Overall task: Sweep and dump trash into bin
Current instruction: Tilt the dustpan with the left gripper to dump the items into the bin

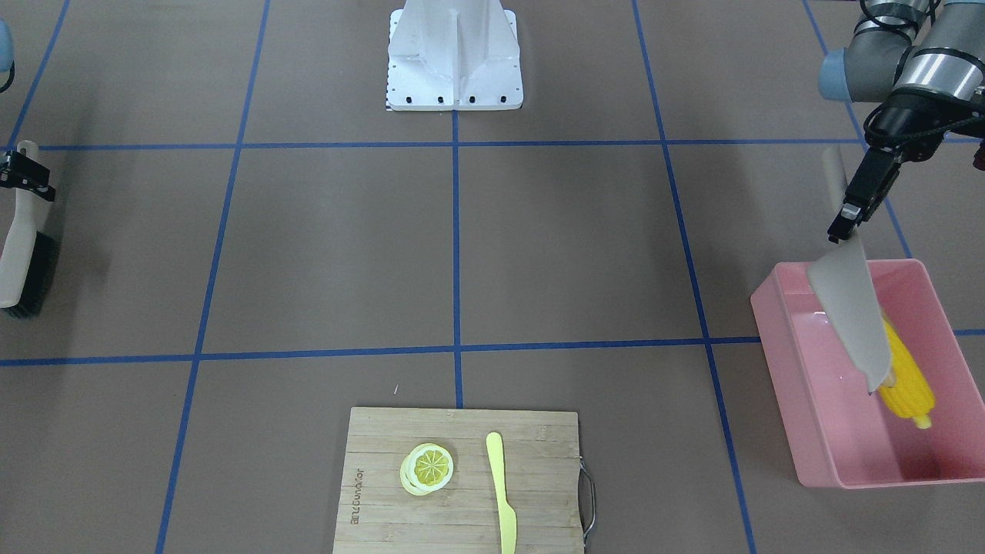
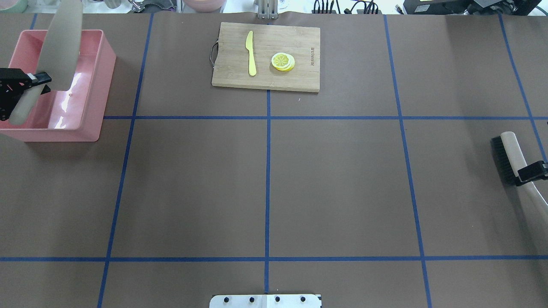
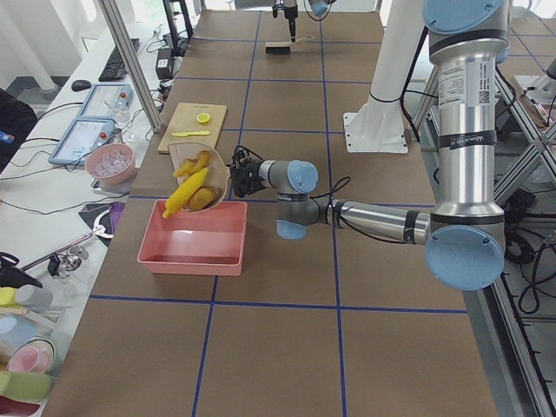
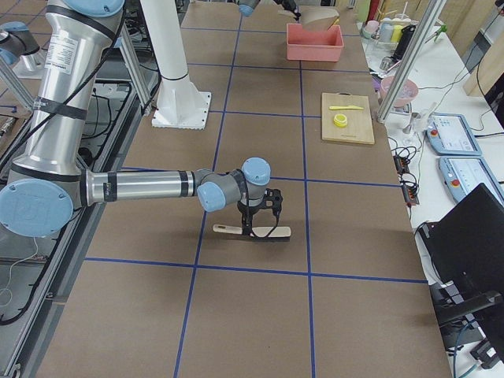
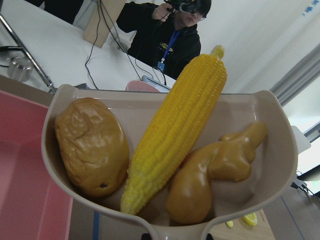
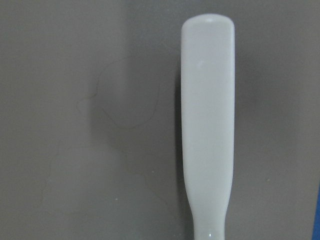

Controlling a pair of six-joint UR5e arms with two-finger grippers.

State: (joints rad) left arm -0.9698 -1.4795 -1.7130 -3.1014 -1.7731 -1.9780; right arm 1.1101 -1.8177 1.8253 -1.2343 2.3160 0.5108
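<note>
My left gripper (image 1: 846,219) is shut on the handle of the beige dustpan (image 1: 846,308) and holds it tilted above the pink bin (image 1: 800,400). The left wrist view shows the yellow corn cob (image 5: 175,135), the brown potato (image 5: 90,145) and the tan ginger root (image 5: 215,170) lying in the pan. In the front view only the corn cob (image 1: 908,381) shows, past the pan's edge over the bin. My right gripper (image 2: 531,171) is open above the brush (image 2: 509,154), which rests on the table at my far right.
A wooden cutting board (image 2: 265,55) with a lemon slice (image 2: 283,61) and a yellow plastic knife (image 2: 251,53) lies at the table's far edge. The robot's white base (image 1: 454,54) stands at the near edge. Blue tape lines cross the brown table.
</note>
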